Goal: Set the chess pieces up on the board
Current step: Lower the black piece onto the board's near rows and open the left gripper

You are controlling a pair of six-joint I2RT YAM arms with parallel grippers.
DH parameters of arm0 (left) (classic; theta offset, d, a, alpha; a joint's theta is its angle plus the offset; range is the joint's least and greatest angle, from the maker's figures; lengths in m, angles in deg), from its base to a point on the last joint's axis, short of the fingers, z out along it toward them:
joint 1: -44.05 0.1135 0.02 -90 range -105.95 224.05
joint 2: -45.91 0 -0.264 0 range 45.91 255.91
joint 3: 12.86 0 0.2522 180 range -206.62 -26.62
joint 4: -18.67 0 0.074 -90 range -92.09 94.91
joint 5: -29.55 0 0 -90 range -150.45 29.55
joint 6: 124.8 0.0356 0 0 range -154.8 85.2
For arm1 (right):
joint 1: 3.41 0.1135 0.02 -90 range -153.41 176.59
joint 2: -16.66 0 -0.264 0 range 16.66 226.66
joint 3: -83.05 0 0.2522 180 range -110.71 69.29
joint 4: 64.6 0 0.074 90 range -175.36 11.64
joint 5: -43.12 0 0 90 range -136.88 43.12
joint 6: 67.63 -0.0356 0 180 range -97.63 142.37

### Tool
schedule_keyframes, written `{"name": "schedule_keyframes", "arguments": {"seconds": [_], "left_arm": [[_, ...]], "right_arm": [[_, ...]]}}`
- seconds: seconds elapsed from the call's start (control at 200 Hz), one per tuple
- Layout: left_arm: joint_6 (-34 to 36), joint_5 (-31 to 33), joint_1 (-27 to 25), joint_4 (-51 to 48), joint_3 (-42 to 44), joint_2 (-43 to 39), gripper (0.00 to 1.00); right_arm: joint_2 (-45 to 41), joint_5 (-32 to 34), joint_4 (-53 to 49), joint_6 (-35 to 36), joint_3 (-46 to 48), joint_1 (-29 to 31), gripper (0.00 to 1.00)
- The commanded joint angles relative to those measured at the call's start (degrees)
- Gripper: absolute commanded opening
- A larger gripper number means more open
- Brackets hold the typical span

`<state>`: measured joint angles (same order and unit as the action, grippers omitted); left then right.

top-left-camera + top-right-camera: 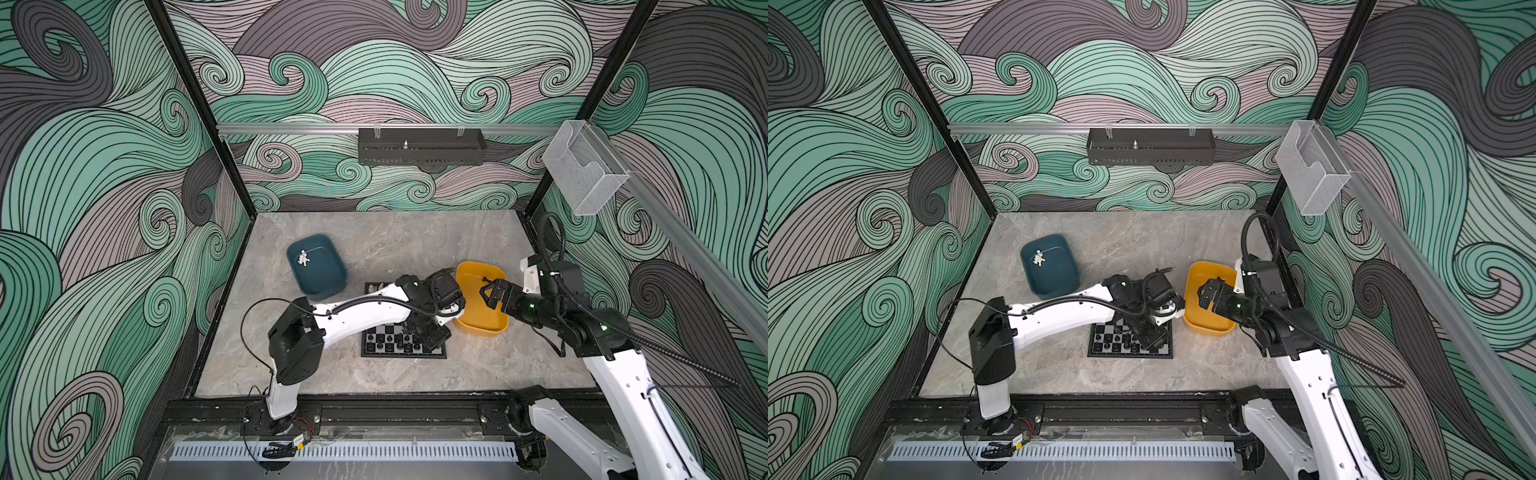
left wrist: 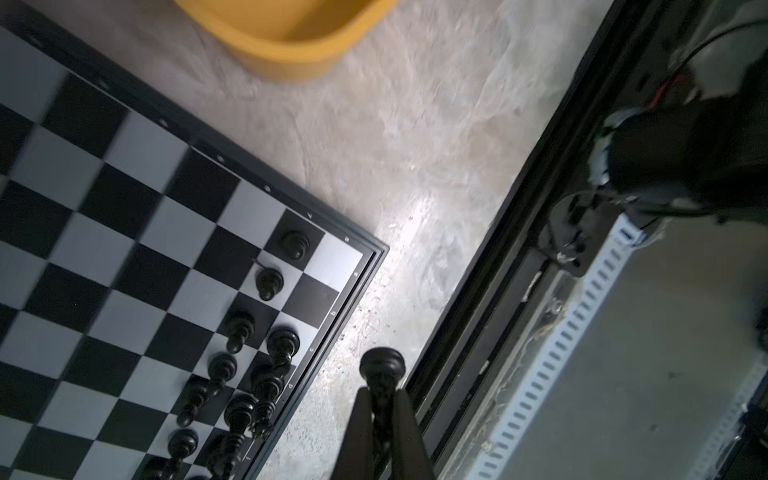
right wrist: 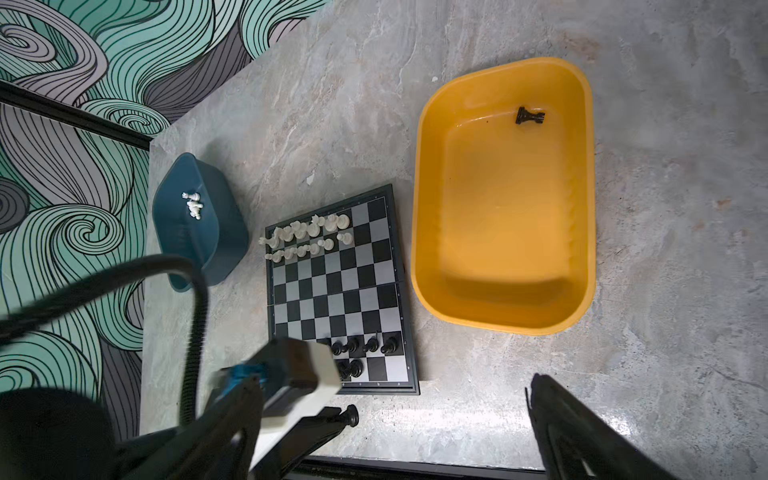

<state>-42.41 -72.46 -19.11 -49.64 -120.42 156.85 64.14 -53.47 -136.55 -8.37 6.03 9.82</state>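
Left wrist: left pincer [image 2: 381, 392] pinches a black piece [image 2: 382, 363], perhaps a pawn.

even light, blurred wrist-view edges

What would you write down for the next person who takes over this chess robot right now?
Left gripper: shut on a black piece, near a corner of the board.
Right gripper: open, empty, above the yellow tray.
Done: white pieces in two part-filled rows at one end, black pieces at the other.
Left: place the held piece, the last black one in the yellow tray, and the white ones in the teal tray.
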Motion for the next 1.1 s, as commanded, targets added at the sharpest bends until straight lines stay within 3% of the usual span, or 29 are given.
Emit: {"name": "schedule_keyframes", "arguments": {"seconds": [0.0, 0.47, 1.091], "left_arm": [[2.0, 3.3, -0.8, -5.9, -3.1, 2.1, 0.0], [1.4, 6.6, -1.0, -6.7, -6.1, 9.5, 0.0], [0.7, 10.5, -1.0, -7.1, -8.9, 13.0, 0.0]], "right_arm": [[-0.8, 1.8, -1.9, 1.6, 1.2, -0.1, 1.0], [-1.0, 1.4, -1.8, 2.9, 2.1, -0.1, 1.0], [-1.3, 0.9, -1.5, 3.0, 3.1, -0.1, 1.0]]}}
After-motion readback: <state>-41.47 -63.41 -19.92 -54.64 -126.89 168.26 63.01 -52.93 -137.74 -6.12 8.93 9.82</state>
